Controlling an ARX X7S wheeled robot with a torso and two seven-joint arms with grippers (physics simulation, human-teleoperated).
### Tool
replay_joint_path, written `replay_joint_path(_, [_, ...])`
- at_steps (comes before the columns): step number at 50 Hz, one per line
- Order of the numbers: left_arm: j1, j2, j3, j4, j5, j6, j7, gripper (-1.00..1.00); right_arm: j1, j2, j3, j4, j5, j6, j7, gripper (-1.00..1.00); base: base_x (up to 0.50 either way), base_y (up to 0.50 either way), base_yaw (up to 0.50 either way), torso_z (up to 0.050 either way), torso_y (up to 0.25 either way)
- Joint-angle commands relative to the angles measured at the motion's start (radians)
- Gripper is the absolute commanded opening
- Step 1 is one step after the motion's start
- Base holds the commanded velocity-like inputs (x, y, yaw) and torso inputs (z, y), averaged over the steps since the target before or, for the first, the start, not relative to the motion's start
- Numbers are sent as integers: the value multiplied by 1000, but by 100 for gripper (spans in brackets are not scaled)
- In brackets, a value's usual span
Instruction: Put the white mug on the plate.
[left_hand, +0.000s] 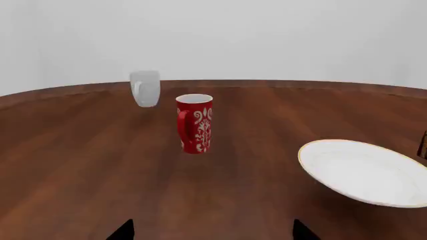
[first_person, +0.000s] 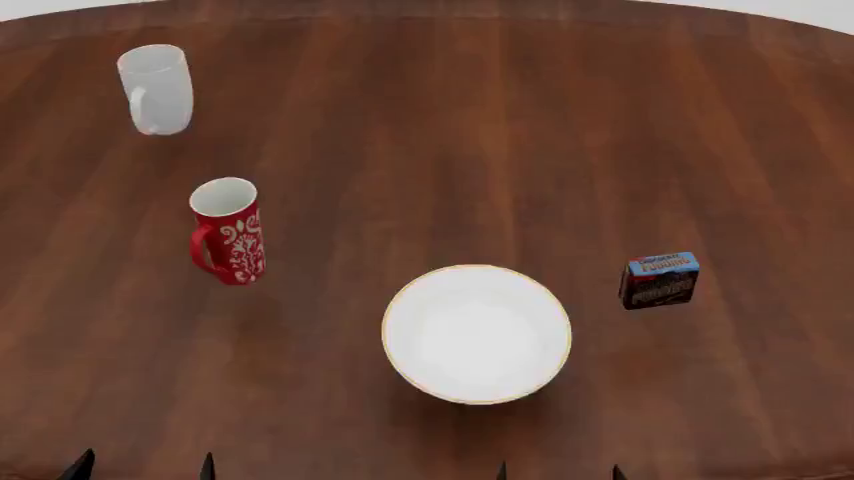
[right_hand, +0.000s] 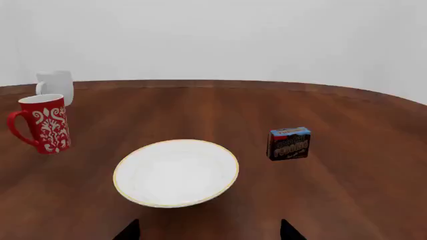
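White mug (first_person: 156, 88) stands upright on the brown wooden table (first_person: 441, 150), long axis vertical, open mouth up, at about 10 o'clock in the head view, far left. Its handle faces the near-left side in the head view. Plate (first_person: 477, 333) lies flat near 6 o'clock, well apart from the white mug. Red mug with white floral pattern (first_person: 228, 231) stands upright at about 9 o'clock, roughly between white mug and plate, a bit left of the straight line, handle to its left; touching neither. Small dark box with blue top (first_person: 659, 280) stands at about 4 o'clock, near the plate's right side, apart from it. Left gripper (first_person: 142, 466) shows only as two dark fingertips at the bottom edge of the head view, tips spread apart, holding nothing. Right gripper (first_person: 559, 471) same, tips apart, nothing between. Both sit well short of the mugs.
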Motion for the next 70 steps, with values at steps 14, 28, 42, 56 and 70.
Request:
replay_joint_path(14, [2,-55,70,6,-22,6,-61,100,6,46,-55,60,66,-11,68,100,0,0,0,0,0])
replay_joint_path(28, [-57,-108,111,93,37,-51,-88,100,80,107,-44,-28,64,114,119,100,0,0,0,0,0])
replay_joint_path(42, [-210,-203,-17,436,3,-343,-95,100,76,310,391,-642,214,616,232,100,0,0,0,0,0])
replay_joint_path(56, [-376,-296,-131,728,-45,-713,-91,100,222,496,852,-1004,490,1145,234,100,0,0,0,0,0])
replay_joint_path(70, [-420,-311,-224,737,-73,-768,-101,100,220,633,1180,-1034,888,1307,386,100,0,0,0,0,0])
